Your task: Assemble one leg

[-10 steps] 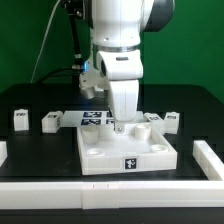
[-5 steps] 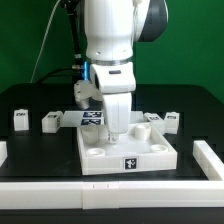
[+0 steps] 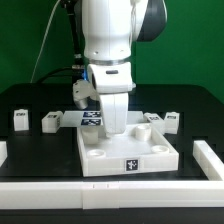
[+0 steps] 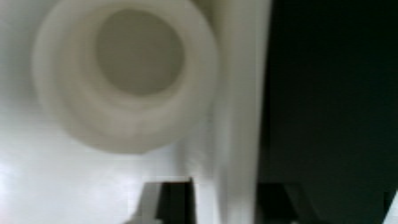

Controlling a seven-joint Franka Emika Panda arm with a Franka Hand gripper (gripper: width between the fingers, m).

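Observation:
The large white tabletop (image 3: 128, 152) lies on the black table with a tag on its front wall. My gripper (image 3: 114, 129) points straight down at its far rim. In the wrist view my gripper (image 4: 228, 204) straddles the tabletop's thin rim wall (image 4: 226, 150), which fills the gap between the dark fingers (image 4: 169, 205); the jaws look shut on it. A round corner socket (image 4: 134, 55) lies just beyond. Small white legs stand apart from the gripper: two at the exterior view's left (image 3: 20, 119) (image 3: 50, 121) and two at the right (image 3: 172, 119) (image 3: 152, 118).
The marker board (image 3: 91, 118) lies behind the tabletop, partly hidden by the arm. White rails border the table at the front (image 3: 110, 188) and at the exterior view's right (image 3: 208, 155). A green wall stands behind.
The arm has shifted toward the exterior view's left and the gripper has sunk onto the tabletop's far rim. The tabletop has shifted slightly toward the exterior view's front and right; the legs have not moved.

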